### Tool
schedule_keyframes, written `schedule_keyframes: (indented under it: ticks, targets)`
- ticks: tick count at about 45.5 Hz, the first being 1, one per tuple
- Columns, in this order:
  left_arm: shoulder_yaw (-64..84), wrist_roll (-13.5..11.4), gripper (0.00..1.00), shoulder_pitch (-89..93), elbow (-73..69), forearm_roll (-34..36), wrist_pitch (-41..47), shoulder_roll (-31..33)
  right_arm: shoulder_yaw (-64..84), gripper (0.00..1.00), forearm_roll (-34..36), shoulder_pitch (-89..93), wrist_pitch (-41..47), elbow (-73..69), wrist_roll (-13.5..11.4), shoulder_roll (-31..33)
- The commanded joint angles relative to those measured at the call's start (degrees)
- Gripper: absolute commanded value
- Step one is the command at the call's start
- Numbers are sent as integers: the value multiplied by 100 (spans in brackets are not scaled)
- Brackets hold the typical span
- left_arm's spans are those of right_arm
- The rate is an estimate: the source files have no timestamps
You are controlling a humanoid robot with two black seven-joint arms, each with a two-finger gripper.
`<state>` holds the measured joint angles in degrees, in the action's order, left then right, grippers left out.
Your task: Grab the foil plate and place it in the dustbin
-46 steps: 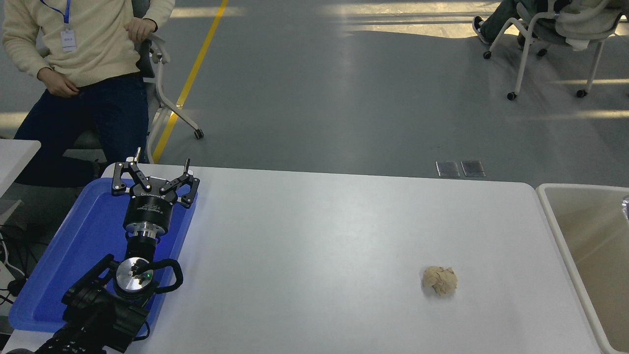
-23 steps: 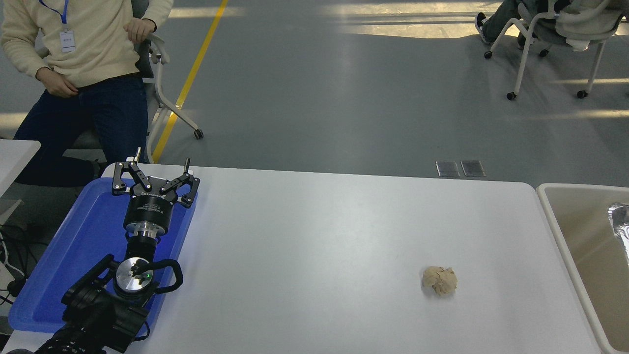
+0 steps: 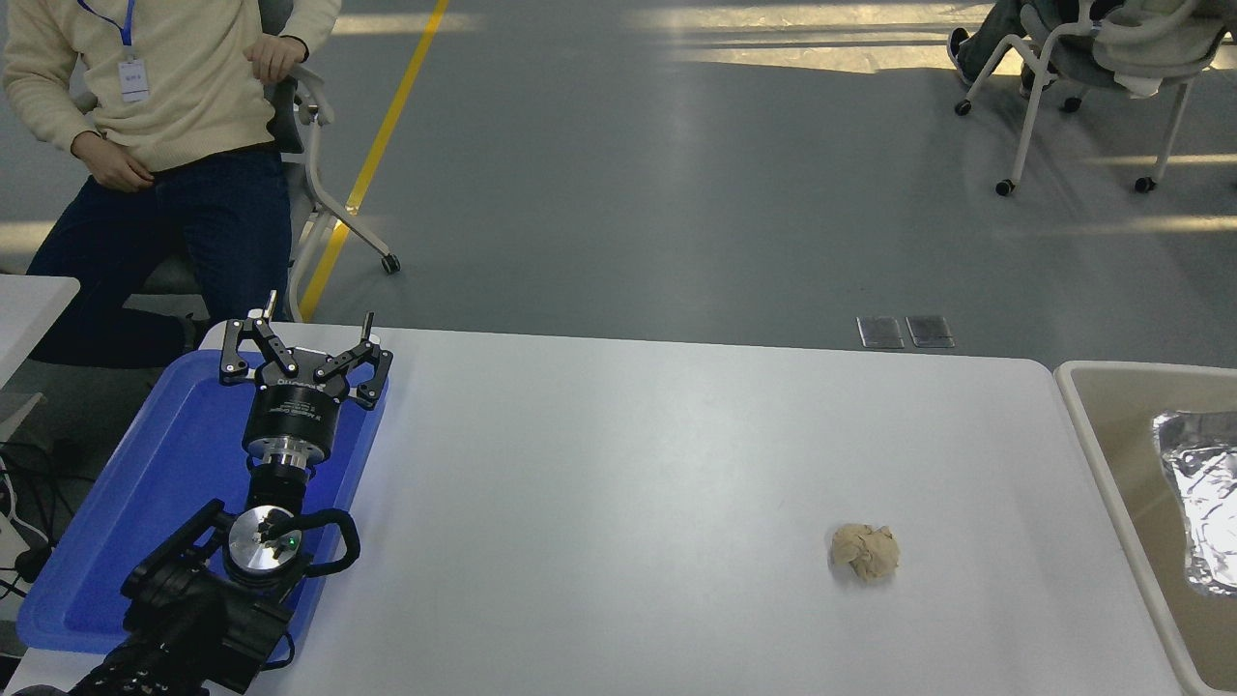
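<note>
The shiny, crinkled foil plate (image 3: 1203, 493) hangs over the beige dustbin (image 3: 1092, 445) at the table's right end, partly cut off by the picture's right edge. My right gripper is just letting it go. My left gripper (image 3: 307, 329) is parked at the lower left over the blue tray, its fingers spread open and holding nothing. My right arm and gripper are out of view.
A flat blue tray (image 3: 126, 522) lies under the left arm. A crumpled beige paper ball (image 3: 865, 552) sits on the white table (image 3: 628, 483) right of centre. A person in a cream sweater (image 3: 164, 87) sits at the far left; a chair (image 3: 1092, 58) stands at the far right.
The foil plate has come further into view above the dustbin, moving left and down from the right edge. The left arm has not moved.
</note>
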<state>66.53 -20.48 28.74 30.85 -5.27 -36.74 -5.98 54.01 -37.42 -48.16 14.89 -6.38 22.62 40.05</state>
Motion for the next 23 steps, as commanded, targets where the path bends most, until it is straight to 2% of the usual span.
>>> schedule_keyframes:
  ticks: [1,23]
  targets:
    - [0,0,100,0,0,0,0,0,-57,100,138,105,-117,84,-39,-94]
    - [0,0,100,0,0,0,0,0,-66,99,314,-299,-21,40,14,-181]
